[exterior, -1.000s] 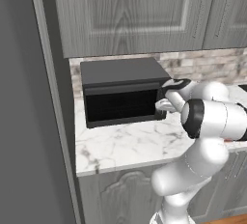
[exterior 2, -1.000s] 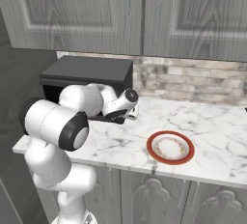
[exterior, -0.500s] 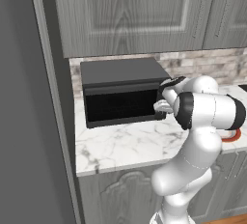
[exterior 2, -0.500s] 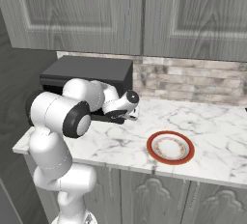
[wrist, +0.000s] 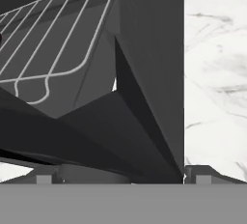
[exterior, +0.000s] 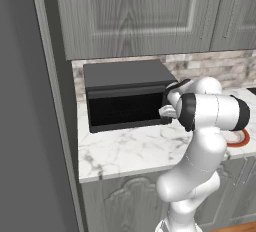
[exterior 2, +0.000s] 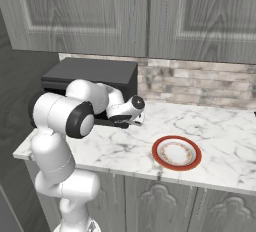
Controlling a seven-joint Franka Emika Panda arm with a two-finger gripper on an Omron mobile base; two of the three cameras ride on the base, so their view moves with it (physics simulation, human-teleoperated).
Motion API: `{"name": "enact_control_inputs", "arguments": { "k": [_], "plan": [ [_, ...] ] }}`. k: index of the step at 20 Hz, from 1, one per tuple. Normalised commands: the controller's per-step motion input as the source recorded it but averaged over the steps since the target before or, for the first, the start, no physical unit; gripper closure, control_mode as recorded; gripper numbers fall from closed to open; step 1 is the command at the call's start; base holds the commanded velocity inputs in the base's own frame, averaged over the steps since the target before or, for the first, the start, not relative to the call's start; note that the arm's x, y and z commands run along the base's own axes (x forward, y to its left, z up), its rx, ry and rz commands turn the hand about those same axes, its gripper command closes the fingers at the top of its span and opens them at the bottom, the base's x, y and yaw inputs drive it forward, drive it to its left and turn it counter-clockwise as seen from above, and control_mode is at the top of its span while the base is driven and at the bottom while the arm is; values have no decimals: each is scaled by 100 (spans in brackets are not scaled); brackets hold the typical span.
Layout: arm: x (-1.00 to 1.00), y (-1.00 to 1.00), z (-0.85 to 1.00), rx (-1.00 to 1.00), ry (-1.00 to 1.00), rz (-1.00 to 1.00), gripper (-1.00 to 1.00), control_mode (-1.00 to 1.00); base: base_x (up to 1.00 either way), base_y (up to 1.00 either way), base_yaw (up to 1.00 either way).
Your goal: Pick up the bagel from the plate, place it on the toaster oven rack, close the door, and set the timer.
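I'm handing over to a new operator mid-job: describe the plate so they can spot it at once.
On the marble counter, right of the black toaster oven that stands against the brick backsplash, lies the plate, near the counter's front edge. It is round and white with a red-orange rim, the one bright colour on the grey-white stone.

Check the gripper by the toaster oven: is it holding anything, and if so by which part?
Nothing is held. The gripper stands open at the oven's front right corner, near the door, with the toaster oven rack beyond it.

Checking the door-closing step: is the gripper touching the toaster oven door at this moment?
Cannot tell. In the right base view the gripper sits against the door's right end, but no gap or contact line shows. The hand view shows the rack and door close up, contact unresolved.
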Motion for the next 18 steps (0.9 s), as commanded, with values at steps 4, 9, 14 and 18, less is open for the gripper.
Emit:
{"name": "enact_control_inputs", "arguments": {
  "k": [4, 9, 14, 18],
  "plan": [
    [19, 0, -6, 0, 0, 0, -100, -100, 0, 0, 0],
    [22, 0, -4, 0, 0, 0, 100, -100, 0, 0, 0],
    [26, -26, 0, 0, 0, 0, 100, -100, 0, 0, 0],
    [31, -50, 0, 6, 0, 2, 100, -100, 0, 0, 0]
  ]
}}
